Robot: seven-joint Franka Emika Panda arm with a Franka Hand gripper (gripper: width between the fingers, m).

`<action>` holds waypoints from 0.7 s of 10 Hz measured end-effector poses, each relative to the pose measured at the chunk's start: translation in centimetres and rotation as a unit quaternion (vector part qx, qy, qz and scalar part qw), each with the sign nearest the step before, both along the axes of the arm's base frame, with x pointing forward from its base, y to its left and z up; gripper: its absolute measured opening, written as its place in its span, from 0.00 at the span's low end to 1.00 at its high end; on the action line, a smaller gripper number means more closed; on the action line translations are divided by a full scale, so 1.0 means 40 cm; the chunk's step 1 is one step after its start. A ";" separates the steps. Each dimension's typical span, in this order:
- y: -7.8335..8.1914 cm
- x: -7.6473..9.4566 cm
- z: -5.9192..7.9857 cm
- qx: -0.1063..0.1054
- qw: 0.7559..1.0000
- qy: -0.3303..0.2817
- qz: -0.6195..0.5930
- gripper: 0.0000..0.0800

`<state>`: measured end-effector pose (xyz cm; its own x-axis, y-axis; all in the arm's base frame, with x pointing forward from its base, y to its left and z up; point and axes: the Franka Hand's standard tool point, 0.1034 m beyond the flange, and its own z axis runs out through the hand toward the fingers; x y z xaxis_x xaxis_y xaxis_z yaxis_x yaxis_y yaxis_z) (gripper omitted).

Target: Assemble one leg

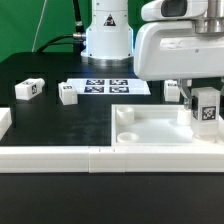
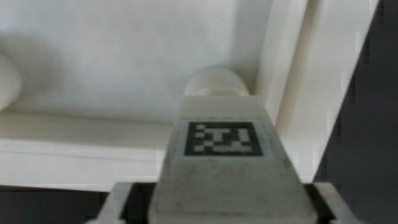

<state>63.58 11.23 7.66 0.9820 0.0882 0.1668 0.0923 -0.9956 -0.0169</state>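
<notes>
Black table (image 1: pixel 50 125) under a green backdrop (image 1: pixel 40 25) carries a white tray (image 1: pixel 165 128). The gripper (image 1: pixel 206 112) clamps one leg (image 2: pixel 222 140) above it.

Backdrop: flat green screen (image 1: pixel 30 25), upper left of frame, with a sliver at upper right. Work surface: matte black table (image 1: pixel 50 125) across the middle. White rail (image 1: pixel 50 160) along its front edge, lower frame. Lighting even, shadows soft.
</notes>
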 end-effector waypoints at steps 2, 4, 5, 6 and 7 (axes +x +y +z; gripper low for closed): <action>0.000 0.000 -0.001 0.002 1.000 0.001 -0.010 0.36; -0.002 0.001 -0.005 0.022 0.995 0.004 -0.093 0.36; -0.004 0.002 -0.006 0.036 0.987 0.006 -0.159 0.36; -0.002 0.001 -0.007 0.045 0.973 0.011 -0.226 0.36; 0.008 0.000 -0.007 0.054 0.956 0.018 -0.287 0.36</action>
